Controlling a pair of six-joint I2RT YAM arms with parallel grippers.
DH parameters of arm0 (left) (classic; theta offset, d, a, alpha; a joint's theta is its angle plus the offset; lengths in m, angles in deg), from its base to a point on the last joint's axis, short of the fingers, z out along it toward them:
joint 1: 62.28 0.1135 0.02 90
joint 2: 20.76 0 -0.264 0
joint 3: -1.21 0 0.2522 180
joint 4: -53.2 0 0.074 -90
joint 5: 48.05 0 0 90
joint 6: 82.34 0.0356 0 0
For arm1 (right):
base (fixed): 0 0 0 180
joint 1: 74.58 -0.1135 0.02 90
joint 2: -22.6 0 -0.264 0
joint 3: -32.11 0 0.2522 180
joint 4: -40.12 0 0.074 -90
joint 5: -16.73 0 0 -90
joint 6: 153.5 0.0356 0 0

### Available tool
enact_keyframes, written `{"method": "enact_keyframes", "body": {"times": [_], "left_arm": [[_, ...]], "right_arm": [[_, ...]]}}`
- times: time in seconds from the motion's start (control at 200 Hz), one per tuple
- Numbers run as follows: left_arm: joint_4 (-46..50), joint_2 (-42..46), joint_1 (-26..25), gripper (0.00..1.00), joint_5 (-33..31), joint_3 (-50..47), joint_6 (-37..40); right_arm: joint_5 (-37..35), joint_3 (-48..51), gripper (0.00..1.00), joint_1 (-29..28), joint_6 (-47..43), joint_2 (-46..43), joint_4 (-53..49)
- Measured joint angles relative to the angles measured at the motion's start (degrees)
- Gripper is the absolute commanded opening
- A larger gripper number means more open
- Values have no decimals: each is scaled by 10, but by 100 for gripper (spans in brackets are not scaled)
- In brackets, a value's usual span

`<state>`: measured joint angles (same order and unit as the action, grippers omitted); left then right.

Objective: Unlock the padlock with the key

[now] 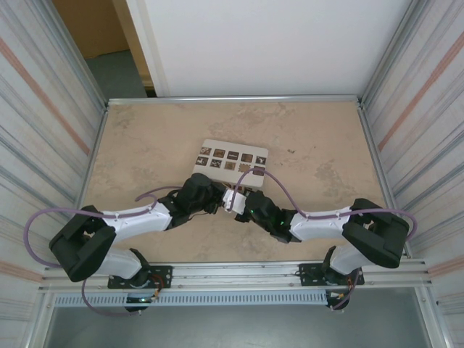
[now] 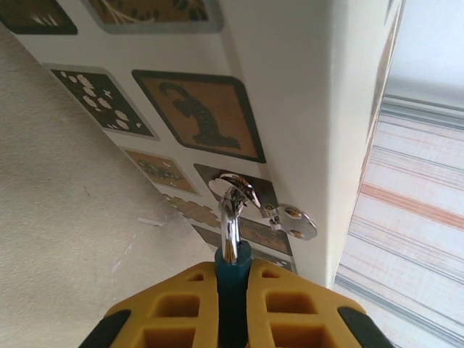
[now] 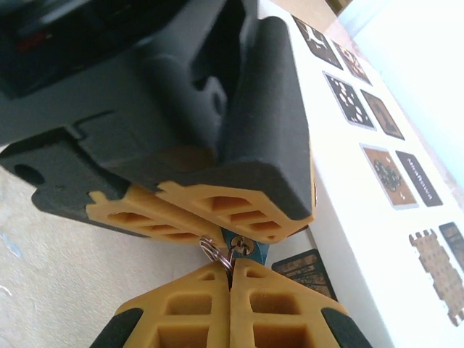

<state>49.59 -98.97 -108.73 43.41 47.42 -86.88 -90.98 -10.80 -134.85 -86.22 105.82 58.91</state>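
Black-and-white arms point(image 1: 138, 215), purple cables point(image 1: 43, 214), yellow latticed fingers point(image 3: 181, 315) with black housings

Top camera looks down; wrist cameras close, sharing box point(image 1: 233, 154).

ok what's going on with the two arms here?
The left gripper is shut on the blue padlock, holding it close to the pale box with the shackle pointing at the box. A small metal hasp hangs from the shackle. The right gripper, fingers pressed together, has its tips right against the padlock. Whether it is pinching a key there is hidden, and I can't tell if the lock is open.
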Motion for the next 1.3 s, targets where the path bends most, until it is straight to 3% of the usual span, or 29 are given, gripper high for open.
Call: {"method": "enact_keyframes", "body": {"times": [0.336,0.611,0.741,0.852,1.082,1.298], "left_arm": [[-32,-14,0,0,-7,-4,-12],[-57,-41,-8,0,-6,-6,-20],[-57,-46,-13,31,-5,-6,-14],[-56,-43,-13,46,-4,-6,5],[17,9,-13,57,-17,1,62],[166,117,-34,59,-97,74,181]], "right_arm": [[81,12,0,42,221,-2,26],[113,31,0,61,268,0,35],[134,48,0,70,278,0,54],[132,63,0,95,299,0,63],[157,100,0,124,342,-10,87],[235,133,0,188,402,-64,69]]}}
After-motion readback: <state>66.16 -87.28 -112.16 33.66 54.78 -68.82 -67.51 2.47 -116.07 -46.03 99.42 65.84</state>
